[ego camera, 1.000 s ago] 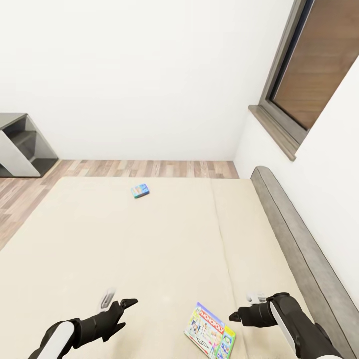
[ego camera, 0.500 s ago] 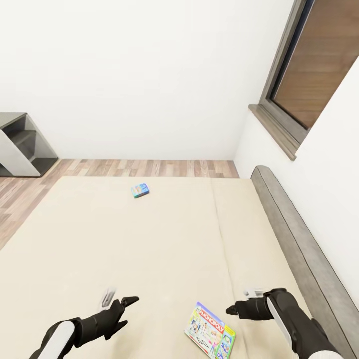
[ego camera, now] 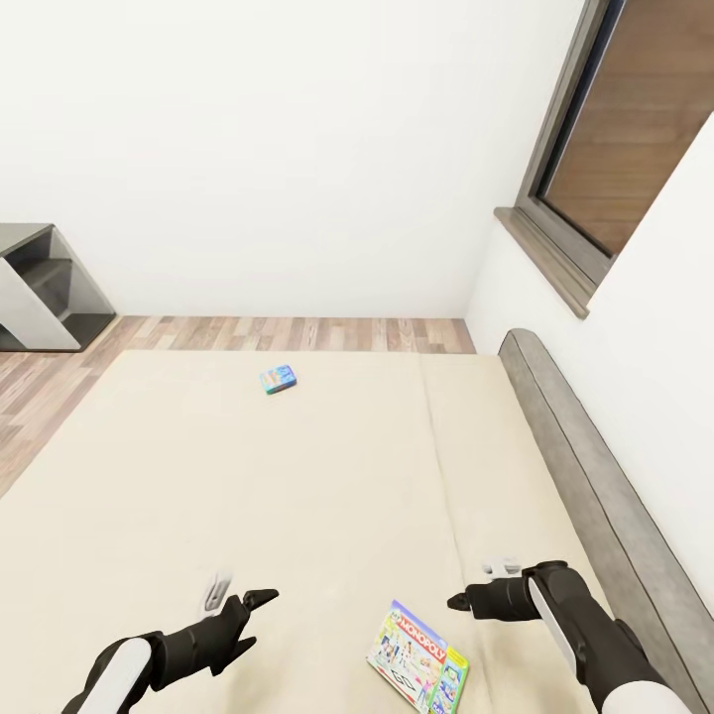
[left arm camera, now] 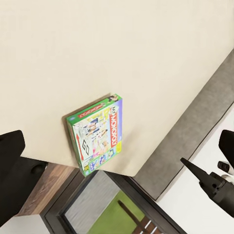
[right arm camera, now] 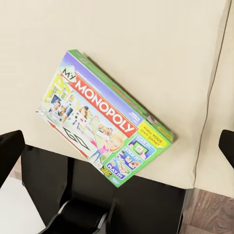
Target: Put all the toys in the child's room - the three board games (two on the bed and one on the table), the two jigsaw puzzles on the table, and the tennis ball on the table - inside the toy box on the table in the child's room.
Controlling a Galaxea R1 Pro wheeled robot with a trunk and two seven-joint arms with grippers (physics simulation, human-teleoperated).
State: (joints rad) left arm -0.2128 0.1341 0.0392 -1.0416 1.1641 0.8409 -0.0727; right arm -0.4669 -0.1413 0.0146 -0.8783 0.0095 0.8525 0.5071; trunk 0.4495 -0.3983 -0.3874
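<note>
On the beige bed lie two board games. The small blue box rests far up the mattress. The green-edged Monopoly box lies flat near the front edge, between my arms. My left gripper hovers open to its left, my right gripper open just beyond its right corner; neither touches it. The left wrist view has the Monopoly box at the mattress edge between spread fingers. In the right wrist view the Monopoly box lies close below, between wide-apart fingers.
A grey headboard runs along the bed's right side under a dark-framed window. A grey shelf unit stands on the wood floor at the far left. A white wall closes the back.
My right gripper has moved forward over the mattress and slightly left, past the Monopoly box's right corner. The left gripper edged a little forward. The boxes have not moved.
</note>
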